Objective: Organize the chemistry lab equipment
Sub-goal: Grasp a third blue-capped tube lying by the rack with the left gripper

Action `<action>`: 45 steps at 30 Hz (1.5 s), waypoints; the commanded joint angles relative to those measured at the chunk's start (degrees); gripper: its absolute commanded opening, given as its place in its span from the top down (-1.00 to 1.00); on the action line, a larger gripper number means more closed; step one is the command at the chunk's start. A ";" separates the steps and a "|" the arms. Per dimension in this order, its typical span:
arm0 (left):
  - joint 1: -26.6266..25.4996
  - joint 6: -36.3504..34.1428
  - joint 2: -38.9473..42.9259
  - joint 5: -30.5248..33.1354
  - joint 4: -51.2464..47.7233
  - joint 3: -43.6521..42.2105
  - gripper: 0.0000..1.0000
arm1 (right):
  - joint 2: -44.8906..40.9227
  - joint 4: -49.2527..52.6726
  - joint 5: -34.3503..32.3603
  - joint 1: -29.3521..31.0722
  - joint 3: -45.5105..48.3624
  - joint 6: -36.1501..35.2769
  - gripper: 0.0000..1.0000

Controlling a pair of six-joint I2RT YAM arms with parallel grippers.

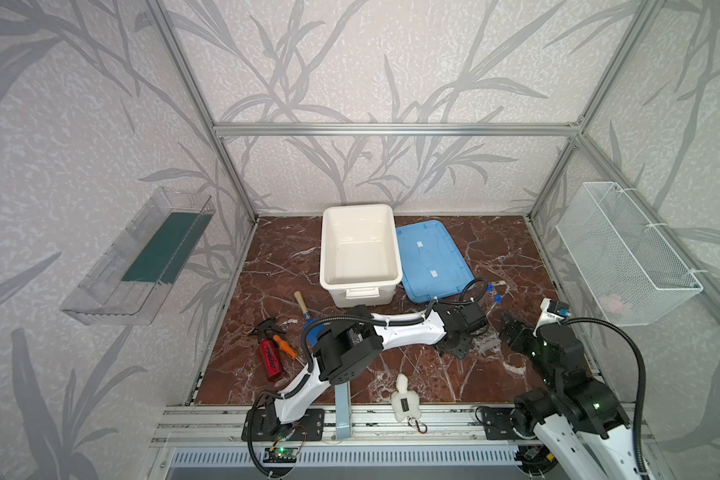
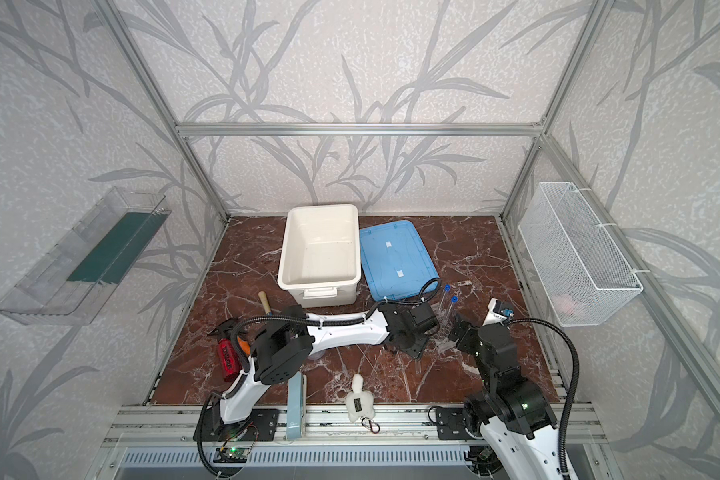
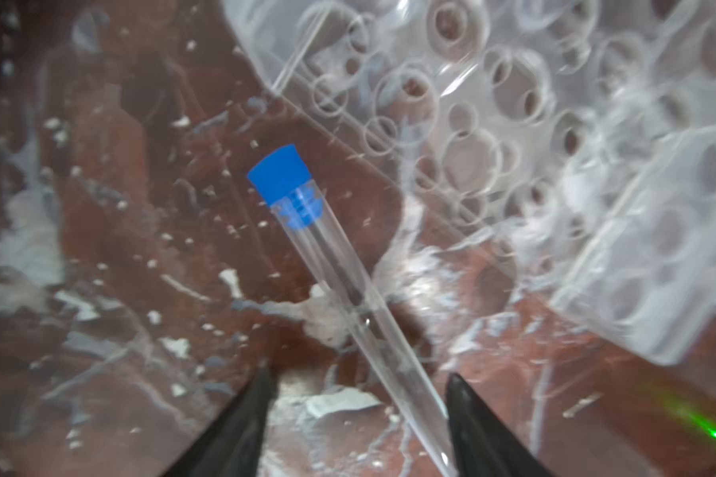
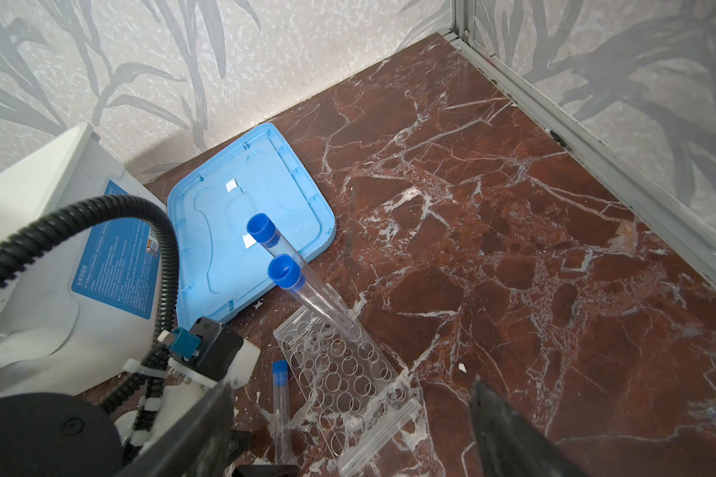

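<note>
Tube rack (image 4: 348, 384) beside lid (image 2: 395, 262) corner; far-right table (image 2: 474, 257) open.

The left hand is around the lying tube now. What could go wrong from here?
1. The lying tube sits off-centre between the fingers of the left hand, so closing may push it aside on the smooth table.
2. The rack stands close beside it, and its two standing tubes lean; a bump could tip them. The right hand is open, not gripping the rack.
</note>
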State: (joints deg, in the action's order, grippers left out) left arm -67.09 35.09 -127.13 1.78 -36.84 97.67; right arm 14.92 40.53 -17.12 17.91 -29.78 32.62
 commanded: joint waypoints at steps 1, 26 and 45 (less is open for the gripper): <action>-0.32 -0.78 -0.88 4.20 -6.35 1.41 -0.07 | -1.45 2.50 -0.98 0.11 -0.85 0.34 -0.76; -1.08 2.42 10.32 -6.90 -3.50 -14.06 0.62 | 3.44 -2.30 8.51 0.16 1.30 -1.07 -0.76; 0.31 -5.90 30.76 -10.47 29.79 -33.22 0.79 | 11.87 -10.16 32.53 0.12 -2.11 -0.14 -0.98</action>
State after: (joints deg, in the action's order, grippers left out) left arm -66.85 32.88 -98.89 -7.07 -15.86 66.57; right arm 24.08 33.32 7.70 17.91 -28.88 31.92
